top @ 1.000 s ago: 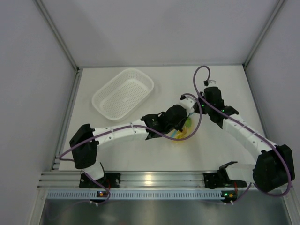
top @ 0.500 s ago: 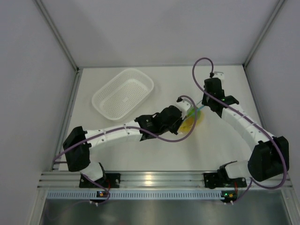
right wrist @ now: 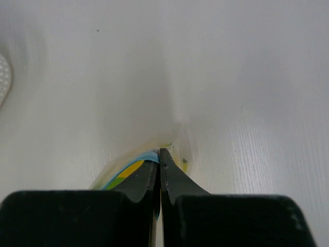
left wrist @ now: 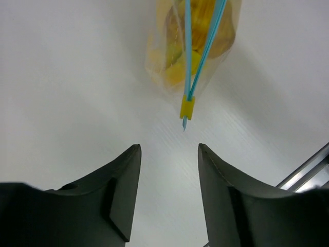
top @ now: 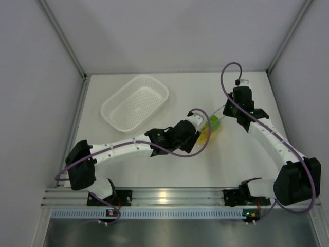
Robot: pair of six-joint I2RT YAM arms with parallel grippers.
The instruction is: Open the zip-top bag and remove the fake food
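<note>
basket [top: 135, 102] at back left of table | left gripper [left wrist: 168, 150] fingers spread wide, holding nothing, just short of the bag | bag [left wrist: 159, 56] mid-table between both grippers: clear, crinkly, blue zip strip [left wrist: 188, 46] with yellow slider [left wrist: 187, 107], yellow toy fruit [left wrist: 177, 72] inside | right gripper [right wrist: 160, 157] pinched tight on the bag's zip edge

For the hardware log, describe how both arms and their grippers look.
Both the left arm and right arm have white tubular links, black joint housings and a loose purple cable. The left gripper and right gripper have matte black wedge-shaped fingers.
</note>
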